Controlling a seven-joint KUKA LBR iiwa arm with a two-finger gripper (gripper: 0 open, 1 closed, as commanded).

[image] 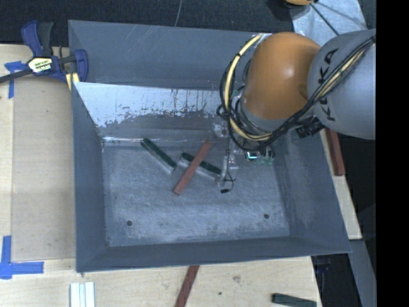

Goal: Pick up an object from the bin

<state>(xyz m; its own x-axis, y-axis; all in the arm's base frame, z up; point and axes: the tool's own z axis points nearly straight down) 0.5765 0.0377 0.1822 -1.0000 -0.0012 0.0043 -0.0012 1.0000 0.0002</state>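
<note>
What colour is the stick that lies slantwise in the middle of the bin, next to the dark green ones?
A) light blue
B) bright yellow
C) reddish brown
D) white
C: the slanted stick on the bin floor is reddish brown, beside a dark green stick.

Glare whitens the far wall [153,101] of the bin [86,184] at 12 o'clock. The orange cover [281,69] gleams softly at 2 o'clock.

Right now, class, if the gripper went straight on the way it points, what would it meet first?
The gripper would probably meet the bare floor of the bin, just right of the nearer dark green stick. It may clip that stick's end, as depth is unclear.
</note>
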